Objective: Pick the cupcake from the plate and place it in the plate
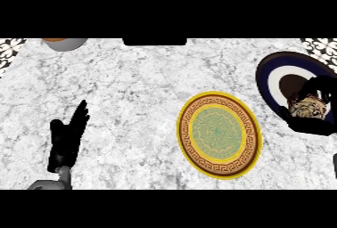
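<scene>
Curling my right hand [321, 87] round the cupcake [305, 109], I have it at the dark blue plate [271, 73] on the surface's [132, 80] right side. The gold-rimmed green plate [219, 133] lies just beside. My left hand [66, 138] rests open, fingers straight.

text: none readable | labels, numbers: none | gold-rimmed plate [219, 133]: key-pattern ornament only, no lettering

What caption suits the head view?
Black right hand curls round tan cupcake at navy-and-white round plate beside gold-rimmed green plate; left hand rests open.
</scene>
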### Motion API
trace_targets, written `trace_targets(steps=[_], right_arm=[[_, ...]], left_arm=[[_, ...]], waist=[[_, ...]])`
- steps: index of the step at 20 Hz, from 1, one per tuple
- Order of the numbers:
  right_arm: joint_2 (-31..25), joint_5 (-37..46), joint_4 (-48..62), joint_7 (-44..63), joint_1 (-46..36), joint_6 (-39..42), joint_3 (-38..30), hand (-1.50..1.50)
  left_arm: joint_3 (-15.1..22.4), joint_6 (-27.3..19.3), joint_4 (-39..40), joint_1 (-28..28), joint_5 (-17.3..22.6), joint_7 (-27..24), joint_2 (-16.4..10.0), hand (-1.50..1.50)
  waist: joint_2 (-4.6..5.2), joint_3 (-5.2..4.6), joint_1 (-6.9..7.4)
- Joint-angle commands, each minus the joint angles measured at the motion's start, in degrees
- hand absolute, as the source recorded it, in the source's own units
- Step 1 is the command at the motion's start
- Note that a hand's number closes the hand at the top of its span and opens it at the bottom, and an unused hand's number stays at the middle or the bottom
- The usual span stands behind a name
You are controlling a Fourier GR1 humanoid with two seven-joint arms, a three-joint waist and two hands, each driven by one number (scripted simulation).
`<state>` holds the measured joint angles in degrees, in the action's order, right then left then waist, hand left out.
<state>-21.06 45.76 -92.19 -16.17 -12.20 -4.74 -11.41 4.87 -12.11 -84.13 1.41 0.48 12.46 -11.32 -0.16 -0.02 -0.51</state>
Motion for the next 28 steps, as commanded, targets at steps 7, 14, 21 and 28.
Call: trace_targets(steps=[7, 14, 21, 28], right_arm=[[-6.6, -2.4, 17.4, 1.4, -12.7, 2.2, -7.5, 1.5], [-9.2, 3.1, 39.0, -3.5, -21.9, -4.4, -6.3, 1.5], [-13.4, 3.9, 54.5, -7.7, -26.1, 4.1, -5.1, 1.5], [-16.0, 7.7, 70.3, -16.2, -29.7, 4.0, -3.5, -1.5]], left_arm=[[-1.5, 0.9, 0.9, 1.1, -0.9, 0.1, 1.7, 0.0], [-0.3, 0.3, -0.2, 1.0, -2.6, 1.3, 3.7, 0.0], [-1.3, 1.8, -1.3, 1.3, -2.1, 2.2, 2.1, 0.0], [-0.3, 1.5, 1.4, 5.1, -3.4, 2.7, 3.6, 0.0]], waist=[[0.27, 0.03, 0.97], [0.37, 0.05, 1.42], [0.48, 0.07, 1.85], [1.06, 0.2, 2.53]])
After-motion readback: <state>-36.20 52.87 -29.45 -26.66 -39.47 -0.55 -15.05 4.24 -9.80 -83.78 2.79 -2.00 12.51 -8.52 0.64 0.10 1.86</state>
